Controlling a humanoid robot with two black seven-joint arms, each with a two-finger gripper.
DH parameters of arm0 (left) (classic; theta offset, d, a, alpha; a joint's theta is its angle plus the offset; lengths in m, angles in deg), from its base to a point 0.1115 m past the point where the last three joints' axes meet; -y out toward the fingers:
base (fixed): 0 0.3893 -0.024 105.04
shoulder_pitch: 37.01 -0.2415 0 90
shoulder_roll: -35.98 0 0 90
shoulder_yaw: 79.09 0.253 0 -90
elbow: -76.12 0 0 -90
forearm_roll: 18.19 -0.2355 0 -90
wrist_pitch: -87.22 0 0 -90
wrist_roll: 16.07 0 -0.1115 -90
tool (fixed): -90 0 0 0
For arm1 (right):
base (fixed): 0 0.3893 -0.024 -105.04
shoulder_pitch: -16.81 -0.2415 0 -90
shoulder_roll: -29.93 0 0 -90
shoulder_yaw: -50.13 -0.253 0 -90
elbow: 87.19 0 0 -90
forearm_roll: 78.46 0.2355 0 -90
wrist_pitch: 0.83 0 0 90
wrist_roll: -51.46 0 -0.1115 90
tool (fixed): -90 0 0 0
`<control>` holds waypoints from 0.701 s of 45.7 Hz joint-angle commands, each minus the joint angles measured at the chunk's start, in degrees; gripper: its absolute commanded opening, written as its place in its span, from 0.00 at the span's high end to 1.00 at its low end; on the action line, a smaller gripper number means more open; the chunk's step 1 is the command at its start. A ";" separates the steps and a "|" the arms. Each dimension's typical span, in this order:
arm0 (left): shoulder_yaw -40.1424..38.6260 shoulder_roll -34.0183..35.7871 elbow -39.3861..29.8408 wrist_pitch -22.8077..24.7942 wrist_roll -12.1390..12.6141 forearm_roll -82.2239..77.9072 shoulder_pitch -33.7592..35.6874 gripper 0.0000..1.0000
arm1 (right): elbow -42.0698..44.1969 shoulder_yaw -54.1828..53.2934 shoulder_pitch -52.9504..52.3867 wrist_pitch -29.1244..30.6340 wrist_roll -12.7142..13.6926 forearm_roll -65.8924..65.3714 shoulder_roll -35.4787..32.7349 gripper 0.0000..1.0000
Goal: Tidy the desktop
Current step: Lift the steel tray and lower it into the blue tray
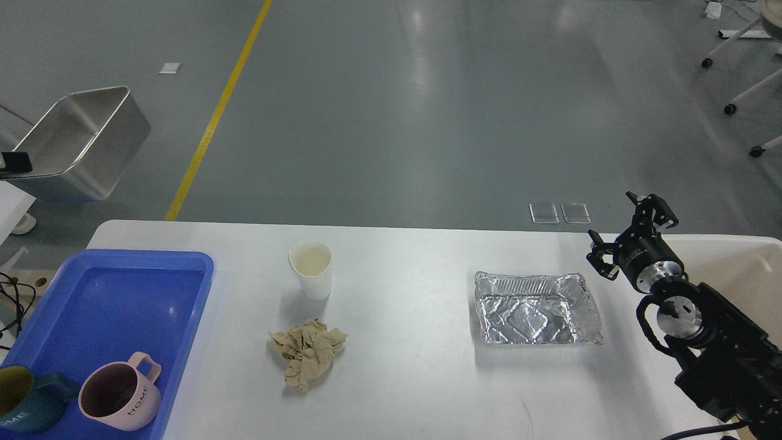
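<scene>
The white desktop (415, 379) carries a white paper cup (311, 269), a crumpled brown paper wad (308, 351) and a crinkled foil tray (534, 308). A steel box (79, 143) hangs tilted in the air off the table's far left corner. Only a black fingertip (15, 162) of my left gripper shows at the left edge, clamped on the box's rim. My right gripper (629, 235) is open and empty, above the table just right of the foil tray.
A blue plastic tray (140, 305) at the front left holds a pink mug (119, 391) and a teal mug (24, 406). An off-white bin (745, 269) stands at the right edge behind my right arm.
</scene>
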 commanded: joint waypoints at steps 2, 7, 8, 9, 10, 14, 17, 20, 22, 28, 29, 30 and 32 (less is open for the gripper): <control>0.89 -0.66 0.32 -2.08 1.80 -0.22 -1.03 1.00 | 0.03 0.00 -0.01 0.00 0.00 0.00 -0.08 0.00; 4.05 -2.41 0.94 -6.11 3.21 -0.75 -2.96 1.00 | 0.12 0.00 -0.01 0.08 0.00 0.00 -0.08 0.00; 5.19 -3.03 0.94 -7.34 3.21 -0.75 -3.31 1.00 | 0.12 0.00 -0.01 0.08 0.00 0.00 -0.08 0.00; 6.24 -3.64 1.11 -8.57 3.21 -0.75 -3.57 1.00 | 0.12 0.00 -0.01 0.08 0.00 0.00 -0.08 0.00; 7.47 -4.09 1.20 -9.98 3.21 -0.84 -3.84 1.00 | 0.12 0.00 -0.01 0.08 0.00 0.00 -0.08 0.00; 12.57 -6.89 3.04 -14.99 2.68 -0.84 -4.89 1.00 | 0.12 0.00 0.08 0.17 0.00 0.00 -0.17 0.00; 16.17 -9.97 5.68 -18.59 2.16 -0.84 -5.86 1.00 | 0.21 0.00 0.08 0.17 0.00 0.00 -0.26 0.00; 18.90 -13.22 8.75 -21.50 0.67 -0.84 -7.70 1.00 | 0.21 0.09 0.17 0.26 0.00 0.00 -0.35 0.00; 19.70 -15.24 10.77 -22.99 -1.00 -0.84 -9.28 1.00 | 0.29 0.09 0.17 0.26 0.00 0.00 -0.35 0.00; 19.44 -20.60 15.79 -24.05 -4.17 -0.93 -14.82 1.00 | 0.29 0.09 0.35 0.26 0.00 0.00 -0.43 0.00; 19.44 -21.31 16.66 -24.14 -4.26 -0.93 -15.44 1.00 | 0.21 0.09 0.43 0.26 0.00 0.00 -0.52 0.00; 19.35 -22.19 17.80 -24.23 -4.26 -0.93 -15.96 1.00 | 0.21 0.09 0.43 0.26 0.00 0.00 -0.52 0.00; 19.44 -24.38 20.18 -24.67 -4.44 -0.93 -17.28 1.00 | 0.29 0.09 0.52 0.26 0.00 0.00 -0.52 0.00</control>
